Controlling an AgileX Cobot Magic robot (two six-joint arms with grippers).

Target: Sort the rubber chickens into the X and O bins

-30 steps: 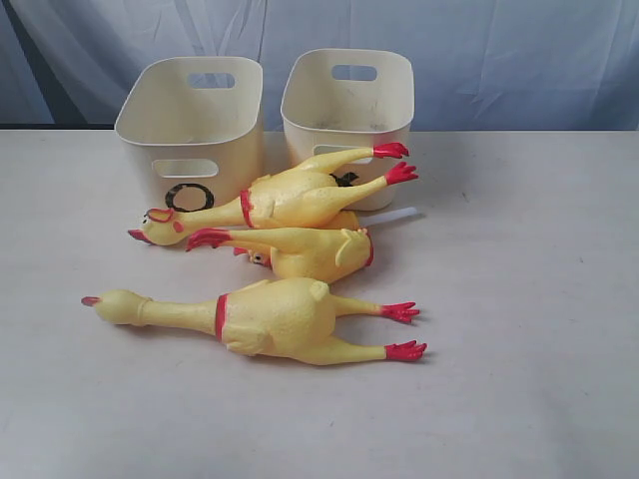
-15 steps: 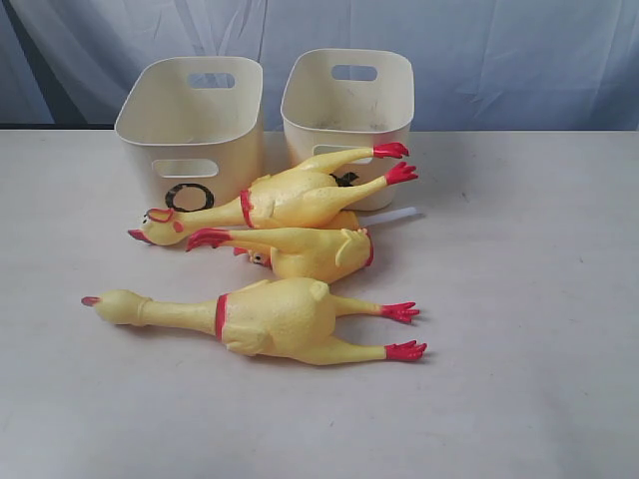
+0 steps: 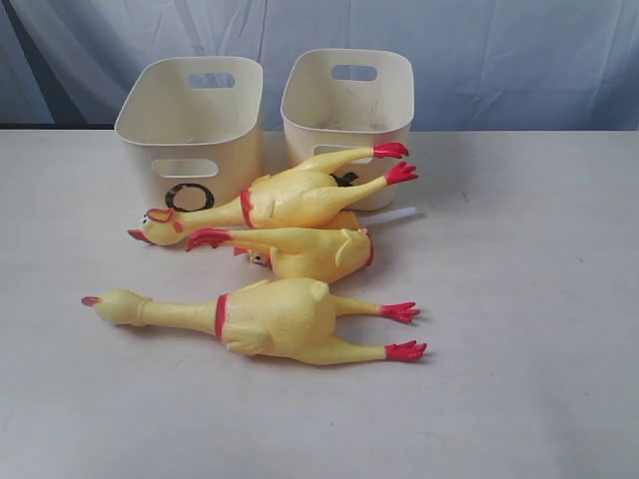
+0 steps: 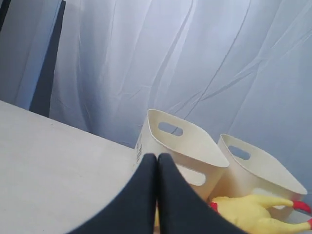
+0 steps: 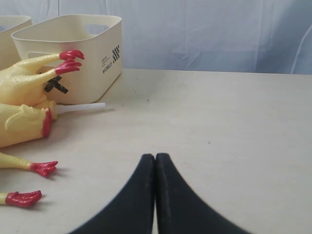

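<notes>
**Bins.** Two cream bins stand side by side at the tabletop point(image 3: 519, 299) edge that borders the curtain point(image 3: 499, 60). The O bin point(image 3: 235, 160) is nearer the left-arm side edge. The X bin point(image 3: 344, 105) is just beside it, toward the right-arm side edge. The black O mark point(image 3: 190, 197) is on the O bin's outer wall. The black X mark point(image 5: 57, 85) is partly hidden by chicken legs.

**Chickens.** Three rubber chickens are visible. All of them lie on the tabletop outside the bins, near its middle.
- The rear chicken point(image 3: 290, 197) has its head in front of the O bin. Its red feet are raised against the X bin wall.
- The middle chicken point(image 3: 310, 254) lies partly under the rear chicken, and its head is mostly hidden. A white tube point(image 3: 394, 216) projects from the pile toward the right-arm side edge, along the foot of the X bin.
- The front chicken point(image 3: 275, 319), the long one, lies farthest from the curtain-side edge. Its head points toward the left-arm side edge and its feet toward the right-arm side edge.

**End effectors.**
- The left end effector point(image 4: 156, 158) has its black fingers pressed together, with nothing between them. It faces the two bins.
- The right end effector point(image 5: 155, 157) also has its fingers together and holds nothing. It is above bare tabletop, apart from the chicken feet.
</notes>
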